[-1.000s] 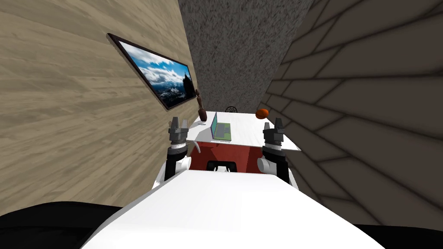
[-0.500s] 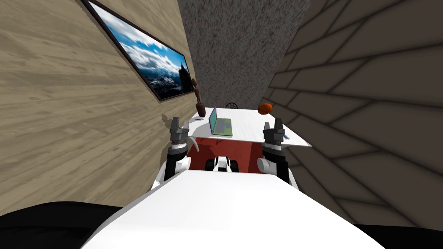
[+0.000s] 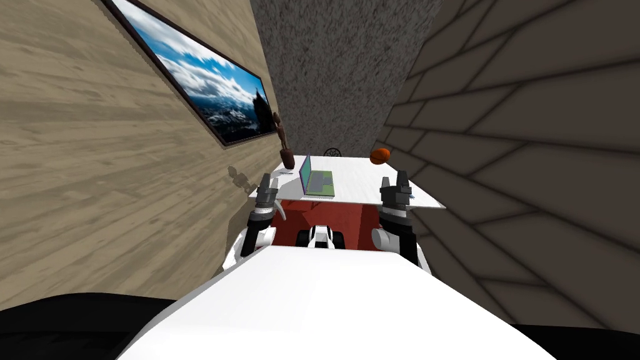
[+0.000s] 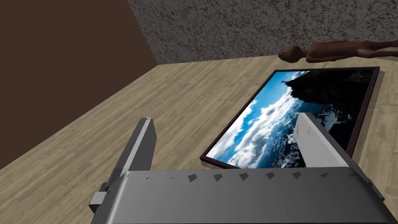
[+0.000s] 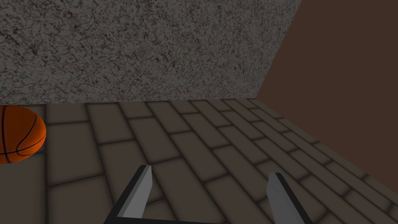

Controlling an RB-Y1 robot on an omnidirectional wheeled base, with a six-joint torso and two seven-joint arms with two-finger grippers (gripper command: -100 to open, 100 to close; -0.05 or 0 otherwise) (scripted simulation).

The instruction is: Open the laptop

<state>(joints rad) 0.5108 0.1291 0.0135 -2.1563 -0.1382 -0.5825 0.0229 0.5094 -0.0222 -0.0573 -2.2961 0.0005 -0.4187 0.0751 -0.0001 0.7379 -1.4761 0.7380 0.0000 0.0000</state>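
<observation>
The laptop [image 3: 317,181] sits on the left half of the white bench [image 3: 365,184], already open. Its lid stands roughly upright along the side nearer the wooden wall [image 3: 94,187], and the grey-green keyboard deck lies flat toward the middle of the bench. The left gripper [image 3: 267,187] hangs at the bench's near left corner, leaning a little toward the laptop but apart from it. In its wrist view the two fingers [image 4: 142,144] stand wide apart, holding nothing, and point toward a framed picture [image 4: 295,112] of clouds and mountains. The right gripper [image 3: 395,185] is raised at the bench's near right edge, well apart from the laptop, and its fingers [image 5: 139,192] are likewise spread and empty. A dark brown figurine [image 3: 285,149] stands at the bench's far left corner, just beyond the laptop's lid, and an orange basketball [image 3: 379,155] rests near the far right corner — both well clear of the grippers. A small dark round shape [image 3: 334,152] shows just past the far edge — I cannot tell what it is. Beneath the bench the floor [image 3: 337,219] shows red.
</observation>
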